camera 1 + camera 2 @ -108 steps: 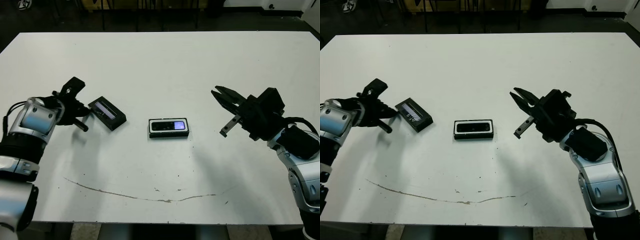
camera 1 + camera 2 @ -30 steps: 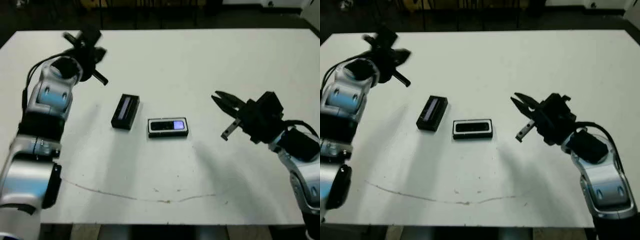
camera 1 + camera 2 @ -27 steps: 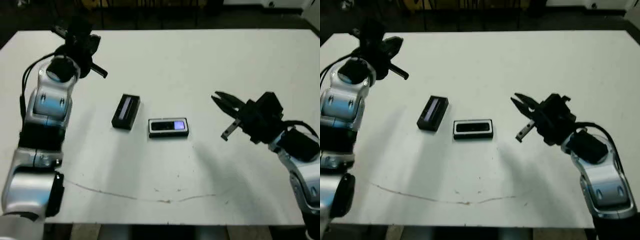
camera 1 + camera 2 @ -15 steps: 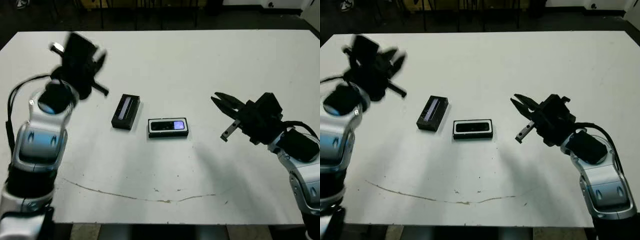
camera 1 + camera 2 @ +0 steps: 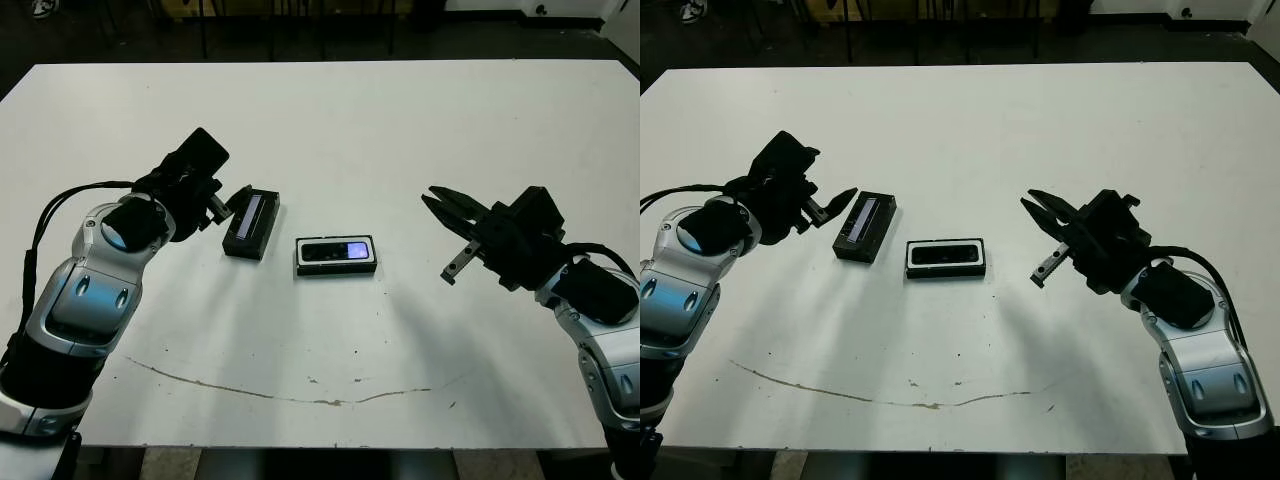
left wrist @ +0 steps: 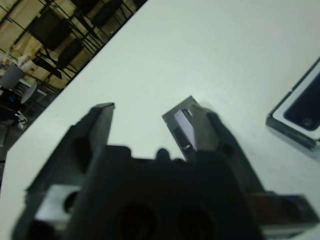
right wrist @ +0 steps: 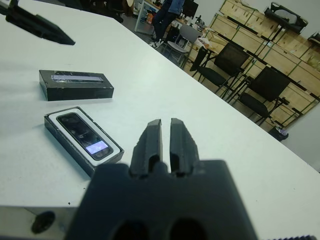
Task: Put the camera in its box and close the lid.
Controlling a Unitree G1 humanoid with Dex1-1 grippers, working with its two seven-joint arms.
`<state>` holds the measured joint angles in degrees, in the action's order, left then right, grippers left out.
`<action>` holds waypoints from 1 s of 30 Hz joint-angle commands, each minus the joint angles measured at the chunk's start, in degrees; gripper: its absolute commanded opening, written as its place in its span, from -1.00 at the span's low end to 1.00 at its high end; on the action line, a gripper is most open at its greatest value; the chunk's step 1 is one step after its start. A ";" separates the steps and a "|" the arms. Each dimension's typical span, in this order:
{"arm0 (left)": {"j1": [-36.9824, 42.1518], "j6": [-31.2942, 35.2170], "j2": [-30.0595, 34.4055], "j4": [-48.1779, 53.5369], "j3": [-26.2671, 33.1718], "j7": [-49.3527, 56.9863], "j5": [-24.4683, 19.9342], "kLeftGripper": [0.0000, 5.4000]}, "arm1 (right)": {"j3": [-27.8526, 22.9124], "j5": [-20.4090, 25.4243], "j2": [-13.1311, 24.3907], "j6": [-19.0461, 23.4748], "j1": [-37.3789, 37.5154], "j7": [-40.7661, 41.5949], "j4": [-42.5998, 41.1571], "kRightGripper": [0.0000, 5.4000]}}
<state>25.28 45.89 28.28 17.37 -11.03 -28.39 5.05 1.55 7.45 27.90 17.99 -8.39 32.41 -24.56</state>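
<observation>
Head cam: the left arm was swung way up toward the far corner of the counter (image 5: pixel 420 110) a second ago. Now the left gripper (image 5: pixel 838 200) is back near the lid (image 5: pixel 251 222) but still raised, at its outer side. The lid hasn't moved over that second. It sits angled, just left of the box (image 5: pixel 337 268), close but not touching. So I'd say this is the approach to pick up the lid, and lowering and closing are the only steps left. The camera (image 5: pixel 336 251) is already lying flat inside the box, its bluish window facing up, with the white lining showing around it. The right arm hasn't budged and hovers well to the right.

Left wrist cam: blurry, but the fingers are clearly spread with nothing between them, so it's released.

Right wrist cam: the right gripper (image 7: pixel 165 124) is clenched, fingers nearly together and holding nothing. Nice look from here at the lid, a black slab with a pale strip on top, beside the filled box.
</observation>
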 commanded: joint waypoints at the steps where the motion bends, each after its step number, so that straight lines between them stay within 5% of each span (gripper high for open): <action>1: -0.09 2.17 -0.68 -2.27 0.03 -0.10 -0.93 0.74 | 0.60 0.17 0.44 0.73 0.90 0.43 0.58 -1.00; 5: -0.60 2.58 -1.86 -3.59 -0.02 0.06 -2.08 1.00 | 0.87 -0.13 0.24 0.68 1.02 0.03 0.35 -1.00; 19: -5.46 7.44 -10.57 -2.25 4.65 6.95 -7.52 1.00 | 1.76 -0.82 0.02 1.12 1.31 -0.67 0.03 -1.00; 30: -8.80 4.91 -13.19 -0.12 -0.65 15.38 -1.96 1.00 | 1.94 -0.02 -0.24 0.89 1.65 -0.81 0.45 -1.00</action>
<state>17.70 50.84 15.07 17.62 -11.17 -13.61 2.26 3.31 7.22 27.59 17.99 -7.79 31.54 -24.52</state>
